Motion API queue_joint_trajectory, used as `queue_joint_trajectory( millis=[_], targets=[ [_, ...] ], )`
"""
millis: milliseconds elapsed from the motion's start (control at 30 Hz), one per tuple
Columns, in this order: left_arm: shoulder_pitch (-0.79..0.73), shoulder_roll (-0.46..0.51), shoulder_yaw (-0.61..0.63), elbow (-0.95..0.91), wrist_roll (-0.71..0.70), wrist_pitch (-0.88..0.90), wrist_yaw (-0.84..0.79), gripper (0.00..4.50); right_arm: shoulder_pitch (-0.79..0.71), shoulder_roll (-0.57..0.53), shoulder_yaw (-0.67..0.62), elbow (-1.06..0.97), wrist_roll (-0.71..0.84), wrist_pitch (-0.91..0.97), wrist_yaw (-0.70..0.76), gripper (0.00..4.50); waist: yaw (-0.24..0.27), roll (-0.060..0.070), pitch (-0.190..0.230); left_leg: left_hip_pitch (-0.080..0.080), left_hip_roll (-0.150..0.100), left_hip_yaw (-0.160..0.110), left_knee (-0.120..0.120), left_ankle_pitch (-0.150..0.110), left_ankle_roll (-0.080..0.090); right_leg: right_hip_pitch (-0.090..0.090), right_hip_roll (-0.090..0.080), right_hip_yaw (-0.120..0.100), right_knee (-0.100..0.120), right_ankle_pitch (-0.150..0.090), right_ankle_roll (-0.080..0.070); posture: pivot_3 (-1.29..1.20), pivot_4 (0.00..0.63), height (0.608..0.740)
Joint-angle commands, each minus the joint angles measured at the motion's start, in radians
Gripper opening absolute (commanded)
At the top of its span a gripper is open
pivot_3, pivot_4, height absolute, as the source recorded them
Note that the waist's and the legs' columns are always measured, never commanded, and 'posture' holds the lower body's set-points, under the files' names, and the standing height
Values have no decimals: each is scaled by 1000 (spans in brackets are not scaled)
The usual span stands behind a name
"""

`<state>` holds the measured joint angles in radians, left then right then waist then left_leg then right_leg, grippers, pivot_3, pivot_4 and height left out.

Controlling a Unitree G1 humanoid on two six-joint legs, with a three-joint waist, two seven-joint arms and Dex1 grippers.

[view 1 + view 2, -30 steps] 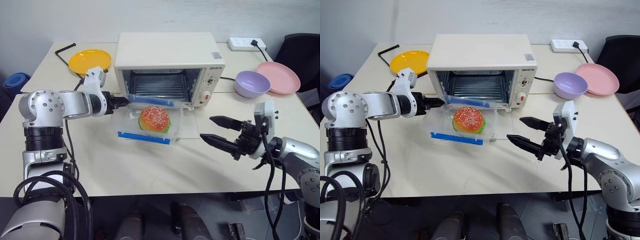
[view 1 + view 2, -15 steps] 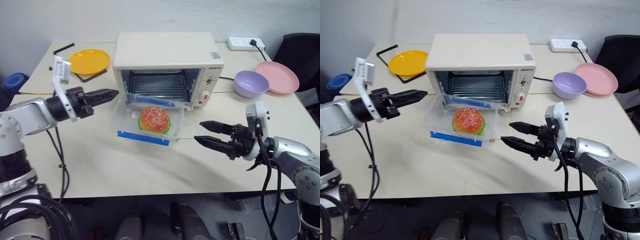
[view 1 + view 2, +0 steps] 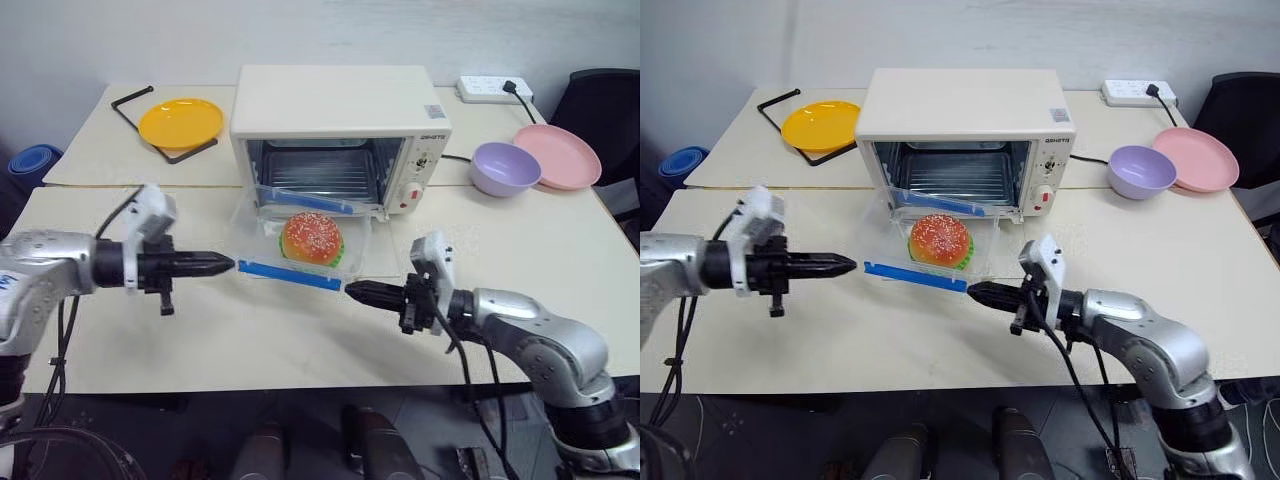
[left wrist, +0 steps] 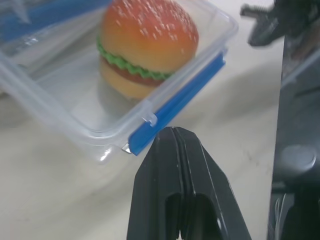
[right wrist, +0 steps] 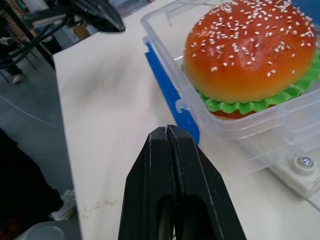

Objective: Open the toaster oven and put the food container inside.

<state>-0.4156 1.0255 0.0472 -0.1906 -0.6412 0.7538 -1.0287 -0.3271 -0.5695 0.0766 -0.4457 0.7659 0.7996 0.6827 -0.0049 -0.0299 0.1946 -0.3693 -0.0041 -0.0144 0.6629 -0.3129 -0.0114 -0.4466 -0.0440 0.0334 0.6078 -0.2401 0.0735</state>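
The cream-white toaster oven (image 3: 335,100) stands open, its glass door folded down flat. On that door rests the clear food container (image 3: 355,250), lidless, with a toy hamburger (image 3: 312,238) inside and a blue clip (image 3: 290,275) along its near side. My left gripper (image 3: 228,264) is shut, held level, its tip just short of the clip's left end (image 4: 150,131). The right gripper (image 3: 350,292) is shut too, with its tip close to the clip's right end (image 5: 167,92). Neither one holds anything.
A yellow plate (image 3: 181,122) on a black wire frame sits at the back left. A purple bowl (image 3: 505,166), a pink plate (image 3: 557,153) and a power strip (image 3: 490,88) lie at the back right. A black chair (image 3: 610,100) stands beyond the table's right edge.
Both grippers have shut. The left hand rolled and drew back to the container's near left corner. The right hand moved left and down to the near right corner.
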Motion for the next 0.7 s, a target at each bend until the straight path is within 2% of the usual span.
queue_joint_trajectory(
  millis=[33,200,333,500,700],
  targets=[
    [-59,-54,-61,28,82,-51,19,0,-26,37,16,18,-57,-37,-33,44,2,0,0,0,0,0,0,0,0,0,0,0,0,0,1,0,150,740],
    [-120,-153,-126,69,203,-136,72,0,-72,117,30,110,-172,-80,-123,44,0,0,0,-1,-1,-1,0,-1,1,-1,1,0,2,1,2,0,150,740],
    [-186,-260,-119,122,239,-151,149,0,-123,164,17,191,-225,-111,-146,44,0,0,0,-1,-1,0,0,-1,1,-1,1,-1,2,2,3,0,150,740],
    [-221,-317,-112,173,282,-179,186,0,-166,190,16,261,-273,-154,-142,44,-3,0,0,0,0,0,0,-1,1,-1,1,-1,3,2,3,0,150,740],
    [-305,-410,-84,334,345,-239,292,0,-290,261,1,456,-368,-257,-192,44,-3,0,0,1,-1,1,2,0,1,-1,1,-2,4,3,4,0,150,740]
  ],
)
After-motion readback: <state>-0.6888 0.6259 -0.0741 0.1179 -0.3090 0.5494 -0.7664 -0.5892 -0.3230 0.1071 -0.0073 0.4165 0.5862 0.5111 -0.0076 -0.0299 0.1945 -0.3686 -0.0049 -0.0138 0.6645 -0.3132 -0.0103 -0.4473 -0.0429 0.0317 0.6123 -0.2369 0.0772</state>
